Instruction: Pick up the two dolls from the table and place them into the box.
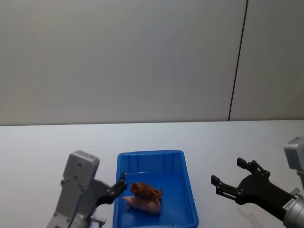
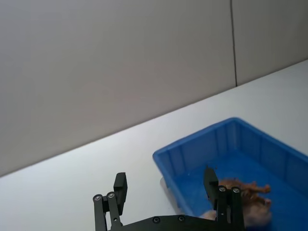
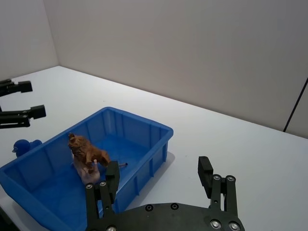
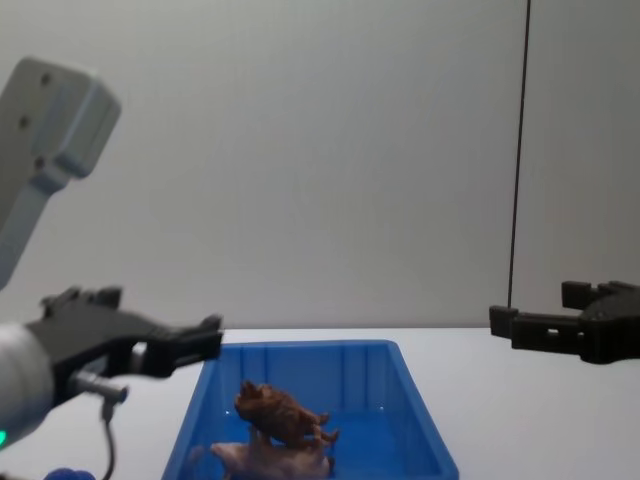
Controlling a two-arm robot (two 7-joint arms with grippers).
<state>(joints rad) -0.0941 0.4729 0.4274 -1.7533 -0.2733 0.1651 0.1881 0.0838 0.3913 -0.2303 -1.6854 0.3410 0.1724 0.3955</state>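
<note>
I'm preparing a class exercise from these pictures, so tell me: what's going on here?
The brown lion sits on top of the pink pig, both inside the blue box. The robot's left hand hangs open and empty by the box's left wall. Its right hand hangs open and empty over the table to the box's right.

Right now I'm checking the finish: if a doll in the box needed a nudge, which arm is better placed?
Left, probably. The left gripper, open, hovers at the left rim of the box, beside the lion and pig; the right gripper, open, is off over the table.
</note>
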